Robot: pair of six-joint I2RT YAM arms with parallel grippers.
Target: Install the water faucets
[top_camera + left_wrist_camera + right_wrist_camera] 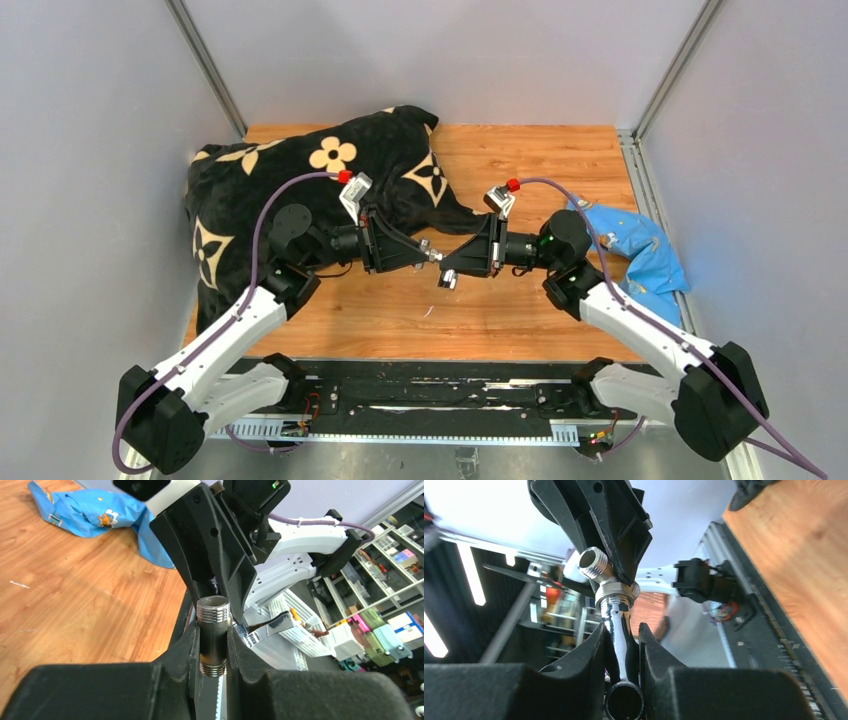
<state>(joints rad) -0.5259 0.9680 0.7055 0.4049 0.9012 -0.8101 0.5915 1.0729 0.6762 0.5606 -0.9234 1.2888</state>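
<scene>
One wooden table point(520, 310) bears a black blanket point(260, 200), grey walls around.

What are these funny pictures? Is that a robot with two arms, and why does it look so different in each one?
Yes, it is a robot with two white and black arms. The top picture looks down from above at a wooden table. On it lie a black blanket with tan flowers and a crumpled blue cloth.

The other two pictures come from little cameras on the wrists, so you see each arm's own black fingers up close.

The left gripper pinches a short silver-grey metal pipe piece with screw threads at both ends. The right gripper pinches a shiny chrome tap piece with a threaded opening. Above the table's middle, the two grippers meet tip to tip, bringing the parts together.
</scene>
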